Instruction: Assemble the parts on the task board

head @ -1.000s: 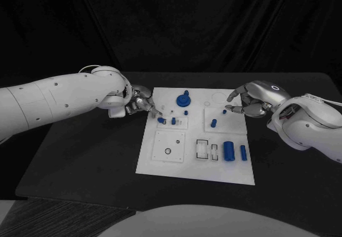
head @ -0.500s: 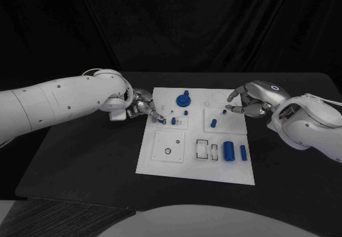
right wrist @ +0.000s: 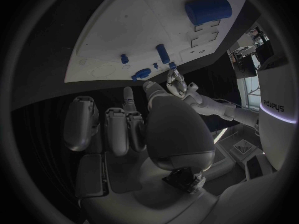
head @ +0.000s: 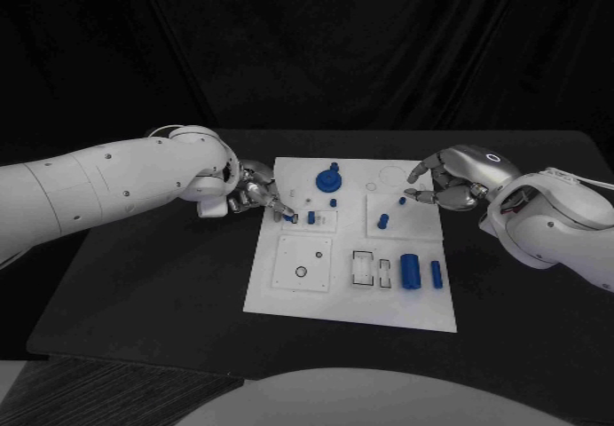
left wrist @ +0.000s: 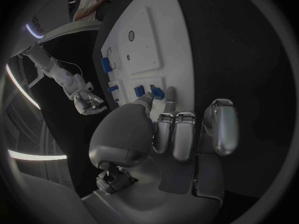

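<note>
While larger blue parts lie along the task board's near edge, a small blue peg is between the left hand's fingertips, not yet pinched; the right hand is held curled, empty, beside the board's far corner.

Legible text: one lowercase brand mark, apparently "sharpa", on a white curved panel at the rim of the right wrist view. The same mark seems to recur on a white panel in the left wrist view, too small and tilted to read. Task board: no readable markings.
</note>
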Tool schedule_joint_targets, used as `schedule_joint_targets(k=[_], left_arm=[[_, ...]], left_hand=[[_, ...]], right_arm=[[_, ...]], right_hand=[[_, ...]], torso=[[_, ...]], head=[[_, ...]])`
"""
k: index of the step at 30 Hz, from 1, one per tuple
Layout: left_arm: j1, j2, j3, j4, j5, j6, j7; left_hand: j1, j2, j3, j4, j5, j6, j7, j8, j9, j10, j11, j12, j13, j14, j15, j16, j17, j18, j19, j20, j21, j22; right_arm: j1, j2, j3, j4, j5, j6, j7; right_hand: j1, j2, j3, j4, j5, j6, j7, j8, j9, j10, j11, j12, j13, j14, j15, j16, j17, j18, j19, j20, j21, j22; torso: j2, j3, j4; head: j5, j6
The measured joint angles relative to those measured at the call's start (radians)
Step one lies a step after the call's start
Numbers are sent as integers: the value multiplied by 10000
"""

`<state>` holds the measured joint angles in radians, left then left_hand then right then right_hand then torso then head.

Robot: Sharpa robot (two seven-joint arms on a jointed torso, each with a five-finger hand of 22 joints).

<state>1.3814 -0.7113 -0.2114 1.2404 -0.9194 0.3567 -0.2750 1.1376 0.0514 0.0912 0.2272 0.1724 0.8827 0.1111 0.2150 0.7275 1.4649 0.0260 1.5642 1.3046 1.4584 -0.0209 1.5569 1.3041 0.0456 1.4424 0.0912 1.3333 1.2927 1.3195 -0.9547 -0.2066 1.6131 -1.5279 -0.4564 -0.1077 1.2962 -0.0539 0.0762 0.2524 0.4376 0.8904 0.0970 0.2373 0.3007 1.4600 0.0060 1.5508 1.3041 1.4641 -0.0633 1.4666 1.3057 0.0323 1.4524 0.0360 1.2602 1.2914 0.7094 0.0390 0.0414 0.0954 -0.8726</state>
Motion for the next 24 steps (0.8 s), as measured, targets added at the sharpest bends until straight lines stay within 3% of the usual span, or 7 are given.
schedule_joint_targets(k=[17, 19, 24], left_arm=[[-52, 119, 18, -211, 27, 25, 185], [-64, 134, 22, -230, 30, 29, 211], [-94, 179, 26, -290, 45, 32, 307]], left_hand=[[133, 131, -137, -136, 234, 125, 54, 3, 71, 18, 23, 0, 0, 2, 2, 0, 0, 0, -55, 54, -114, 0], [261, 255, -136, -137, 500, 126, 54, 4, 157, -44, 94, 0, 0, 55, 55, 0, 0, 1, -55, 54, -114, 0], [537, 268, -259, -262, 1010, 303, 89, 0, 152, -36, 103, 0, 0, 50, 52, 0, 0, 1, -124, 123, -115, 0]], right_arm=[[0, 5, 0, -11, 0, 55, -7], [0, 5, 0, -13, 0, 64, -9], [0, 7, -1, -26, 0, 92, -13]], right_hand=[[0, 0, 0, 0, 0, 1, 0, 0, -2, 1, 1, 0, 0, 0, 0, 0, 0, 0, 0, 0, 0, 0], [0, 0, 0, 0, 0, 1, 0, 0, -2, 1, 1, 0, 0, 0, 0, 0, 0, 1, 0, 0, 0, 0], [0, 0, 0, 0, 0, 1, 0, 0, -2, 1, 1, 0, 0, 0, 0, 0, 0, 0, 0, 0, 0, 0]], torso=[[0, -1, -2], [1, -1, -2], [1, -1, -3]], head=[[-10, 0], [-12, 0], [-12, 0]])
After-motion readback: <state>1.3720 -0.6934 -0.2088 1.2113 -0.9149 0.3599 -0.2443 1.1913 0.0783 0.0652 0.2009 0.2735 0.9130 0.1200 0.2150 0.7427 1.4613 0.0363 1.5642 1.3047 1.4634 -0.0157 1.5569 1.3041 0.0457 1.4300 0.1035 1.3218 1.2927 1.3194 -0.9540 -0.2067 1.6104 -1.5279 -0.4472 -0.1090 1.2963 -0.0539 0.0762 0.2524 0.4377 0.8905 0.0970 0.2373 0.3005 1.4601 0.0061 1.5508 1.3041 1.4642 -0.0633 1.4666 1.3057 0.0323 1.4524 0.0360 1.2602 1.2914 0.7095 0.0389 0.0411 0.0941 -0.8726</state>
